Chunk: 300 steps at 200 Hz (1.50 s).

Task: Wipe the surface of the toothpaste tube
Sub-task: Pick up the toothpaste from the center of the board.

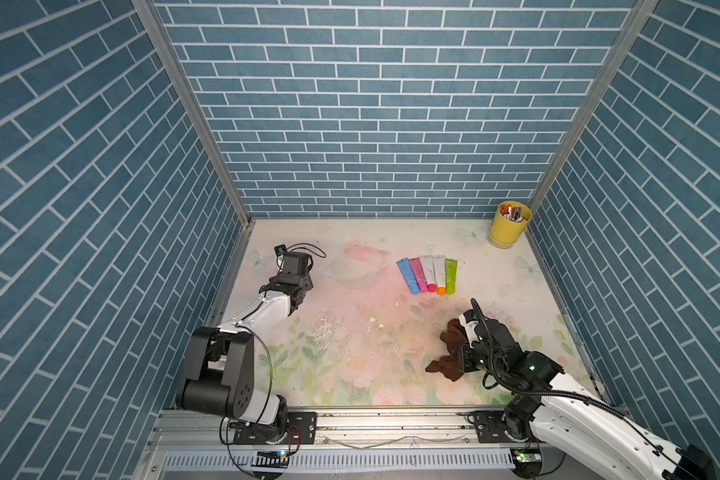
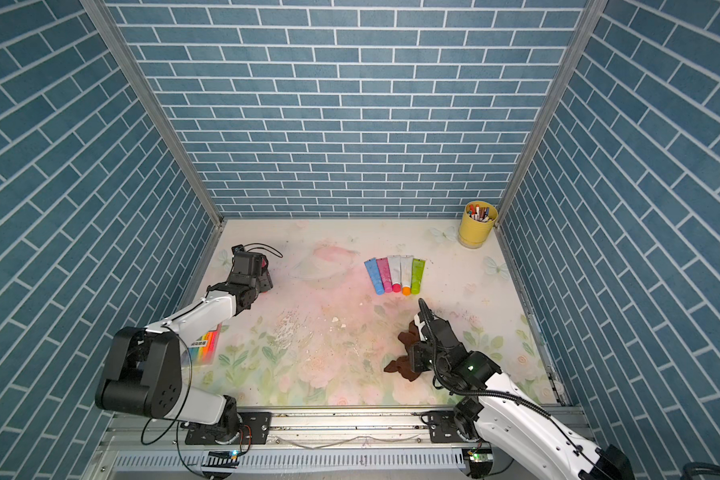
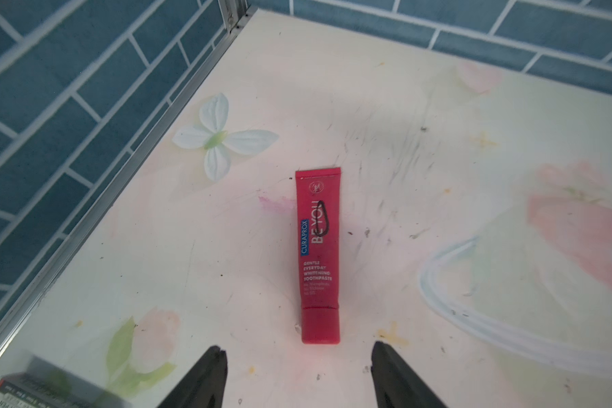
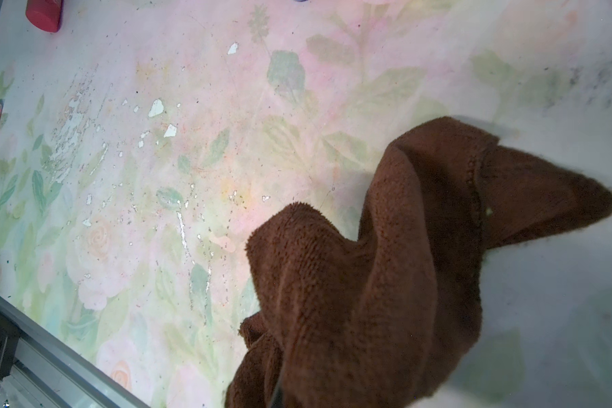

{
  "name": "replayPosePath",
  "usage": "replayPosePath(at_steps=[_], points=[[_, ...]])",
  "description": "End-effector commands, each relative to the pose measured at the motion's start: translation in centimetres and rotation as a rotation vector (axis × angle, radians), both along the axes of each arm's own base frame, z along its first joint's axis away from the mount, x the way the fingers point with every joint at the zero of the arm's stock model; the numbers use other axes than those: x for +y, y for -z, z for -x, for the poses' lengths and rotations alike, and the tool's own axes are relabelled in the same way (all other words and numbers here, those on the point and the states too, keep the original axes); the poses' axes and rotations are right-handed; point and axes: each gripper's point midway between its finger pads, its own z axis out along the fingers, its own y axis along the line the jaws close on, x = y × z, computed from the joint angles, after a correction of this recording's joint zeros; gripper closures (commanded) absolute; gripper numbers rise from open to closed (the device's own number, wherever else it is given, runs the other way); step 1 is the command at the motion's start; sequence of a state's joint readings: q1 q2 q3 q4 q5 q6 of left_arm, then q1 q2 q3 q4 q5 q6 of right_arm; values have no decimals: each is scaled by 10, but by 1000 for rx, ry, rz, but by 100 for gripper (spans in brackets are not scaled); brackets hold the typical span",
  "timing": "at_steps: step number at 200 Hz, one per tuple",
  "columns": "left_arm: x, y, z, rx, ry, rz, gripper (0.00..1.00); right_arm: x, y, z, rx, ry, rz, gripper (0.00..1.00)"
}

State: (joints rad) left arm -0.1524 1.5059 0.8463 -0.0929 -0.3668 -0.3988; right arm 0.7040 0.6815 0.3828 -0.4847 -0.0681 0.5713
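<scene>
The brown cloth [image 4: 386, 265] sat clamped in the right pincer [image 1: 468, 347]; the left pincer [image 3: 298, 348], arm outstretched, gaped wide just beside the toothpaste tube [image 3: 318, 254].

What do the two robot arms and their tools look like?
Both arms have white shells and black joints, on black mounts bolted to a metal rail. The left arm trails a thin black cable; the right arm carries a ribbed black hose and a small green light. The left tool has two black tapered fingers.
</scene>
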Motion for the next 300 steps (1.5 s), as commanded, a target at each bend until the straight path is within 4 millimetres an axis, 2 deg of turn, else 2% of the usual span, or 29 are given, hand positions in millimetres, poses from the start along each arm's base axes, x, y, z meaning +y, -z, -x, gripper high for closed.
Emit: replayPosePath(at_steps=[1, 58, 107, 132, 165, 193, 212, 223, 242, 256, 284, 300], points=[[11, 10, -8, 37, -15, -17, 30, 2, -2, -1, -7, 1, -20, 100], [3, 38, -31, 112, 27, 13, 38, 2, -2, -1, -7, 2, -16, 100], [-3, 66, -28, 174, 57, 50, 36, 1, 0, -2, -3, 6, -9, 100], [-2, 73, -26, 180, 62, 68, 39, 1, 0, -2, -3, 7, -6, 100], [-6, 77, -31, 184, 81, 87, 53, 0, 1, -2, 1, 10, -2, 100], [-17, 84, -33, 191, 120, 125, 63, -1, 0, -3, -3, 19, 2, 100], [-22, 84, -29, 192, 140, 134, 78, -2, -1, -4, -5, 25, 7, 100], [-27, 82, -26, 184, 153, 138, 83, -2, -2, -5, -8, 24, 17, 100], [-50, 79, -19, 184, 212, 152, 87, -3, -4, -10, -5, 24, 46, 100], [-76, 72, -12, 181, 273, 150, 88, 0, -7, -13, -1, 18, 59, 100], [-149, 54, 10, 168, 453, 129, 88, 4, -12, -16, 4, 0, 62, 100], [-195, 44, 31, 154, 568, 119, 88, 4, -15, -16, 9, -10, 65, 100]])
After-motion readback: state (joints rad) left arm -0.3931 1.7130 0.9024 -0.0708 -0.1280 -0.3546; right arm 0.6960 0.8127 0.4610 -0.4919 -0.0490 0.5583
